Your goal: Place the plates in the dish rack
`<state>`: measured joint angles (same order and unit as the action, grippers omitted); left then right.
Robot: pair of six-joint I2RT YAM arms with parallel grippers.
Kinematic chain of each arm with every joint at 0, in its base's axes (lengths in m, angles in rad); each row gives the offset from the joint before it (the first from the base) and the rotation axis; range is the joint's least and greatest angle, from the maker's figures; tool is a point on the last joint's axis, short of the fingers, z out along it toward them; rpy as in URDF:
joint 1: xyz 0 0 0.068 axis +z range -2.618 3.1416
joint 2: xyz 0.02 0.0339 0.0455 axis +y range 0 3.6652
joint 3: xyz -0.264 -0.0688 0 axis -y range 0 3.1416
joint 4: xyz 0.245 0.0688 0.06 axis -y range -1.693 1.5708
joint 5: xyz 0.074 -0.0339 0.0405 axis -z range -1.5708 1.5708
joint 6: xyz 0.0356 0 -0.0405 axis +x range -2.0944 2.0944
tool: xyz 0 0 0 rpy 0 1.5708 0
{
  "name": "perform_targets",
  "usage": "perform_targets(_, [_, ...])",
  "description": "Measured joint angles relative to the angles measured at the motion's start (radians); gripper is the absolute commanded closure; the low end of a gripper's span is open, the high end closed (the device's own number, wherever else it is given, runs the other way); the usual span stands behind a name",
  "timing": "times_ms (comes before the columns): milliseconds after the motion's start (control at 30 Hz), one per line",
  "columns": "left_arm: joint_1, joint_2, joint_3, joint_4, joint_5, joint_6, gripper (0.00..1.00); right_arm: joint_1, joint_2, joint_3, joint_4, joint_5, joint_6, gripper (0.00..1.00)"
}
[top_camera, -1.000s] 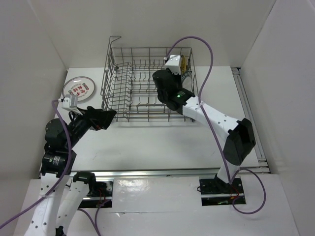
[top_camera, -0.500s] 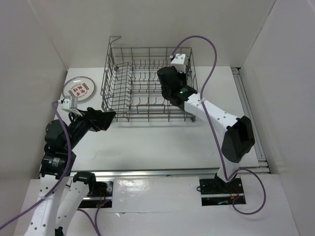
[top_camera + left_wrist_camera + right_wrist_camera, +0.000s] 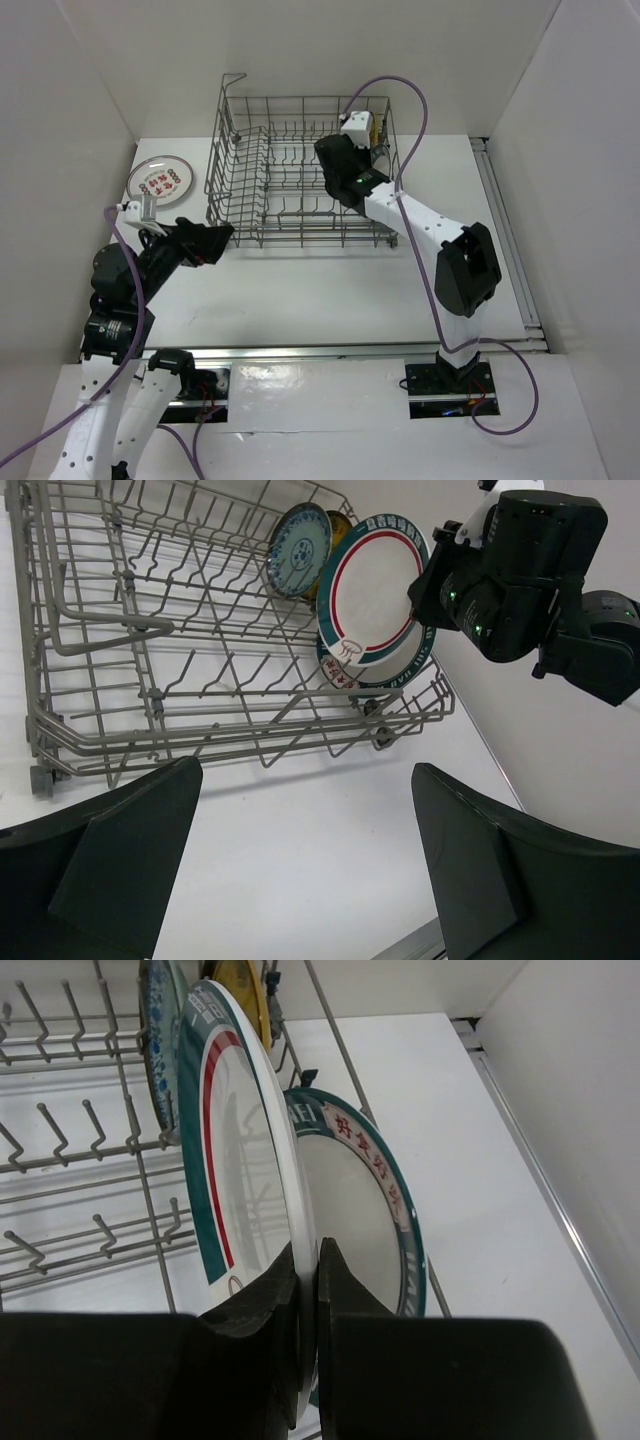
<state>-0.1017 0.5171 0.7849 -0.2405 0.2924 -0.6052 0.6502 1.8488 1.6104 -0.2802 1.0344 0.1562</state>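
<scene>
1. The right end effector (image 3: 308, 1265) is clamped on the lower edge of the white plate with teal and red rings (image 3: 235, 1150), which stands upright at the right end of the dish rack (image 3: 212, 160).
2. Before letting go, it is best to keep the plate vertical and seat its rim between two tines.
3. The lettered-rim plate (image 3: 365, 1210) stands just beside it and is the likeliest to get knocked. The blue patterned plate (image 3: 298, 538) and the yellow plate (image 3: 245, 1000) stand farther along.
4. The left end effector (image 3: 305, 810) hovers over the table (image 3: 300, 290) with its jaws wide and empty. The red-marked plate (image 3: 160, 181) lies flat outside the rack, not yet loaded.
</scene>
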Motion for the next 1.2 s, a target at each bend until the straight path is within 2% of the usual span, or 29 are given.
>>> perform_targets(200, [0.000,-0.011,-0.008,-0.013,-0.042,-0.033,0.00,0.000,0.026,0.016,-0.020,-0.004,0.022,1.00])
perform_targets(300, [0.000,-0.002,-0.009,-0.025,-0.065,-0.055,0.00,0.000,0.026,0.016,-0.040,-0.009,0.048,0.84])
perform_targets(367, [-0.001,0.021,-0.006,-0.048,-0.109,-0.068,0.00,0.001,0.026,0.014,-0.047,-0.019,0.066,0.78])
perform_targets(400, [-0.002,0.044,0.001,-0.072,-0.142,-0.083,0.00,0.001,0.026,0.011,-0.046,-0.023,0.072,0.67])
perform_targets(500, [-0.001,0.104,0.021,-0.131,-0.239,-0.129,0.00,0.001,0.026,-0.002,-0.046,-0.029,0.087,0.60])
perform_targets(600, [-0.001,0.150,0.023,-0.175,-0.320,-0.173,0.00,0.000,0.026,-0.019,-0.047,-0.040,0.092,0.45])
perform_targets(633, [-0.001,0.157,0.023,-0.189,-0.341,-0.189,0.00,0.000,0.026,-0.022,-0.046,-0.046,0.093,0.34])
perform_targets(733, [-0.001,0.165,0.017,-0.203,-0.397,-0.241,0.00,0.002,0.026,-0.024,-0.045,-0.056,0.091,0.19])
perform_targets(767, [0.002,0.163,0.008,-0.200,-0.413,-0.262,0.00,0.006,0.025,-0.024,-0.045,-0.056,0.082,0.00])
perform_targets(900, [0.034,0.145,-0.077,-0.183,-0.468,-0.332,0.00,0.072,0.021,0.036,-0.050,-0.042,0.003,0.00])
perform_targets(1033, [0.073,0.142,-0.169,-0.148,-0.499,-0.399,0.00,0.177,0.011,0.210,-0.041,-0.005,-0.110,0.00])
perform_targets(1100, [0.085,0.140,-0.220,-0.118,-0.519,-0.447,0.00,0.233,-0.022,0.276,-0.018,0.024,-0.181,0.00])
perform_targets(1200, [0.097,0.111,-0.310,-0.055,-0.544,-0.504,0.00,0.297,-0.123,0.285,0.024,0.063,-0.260,0.00])
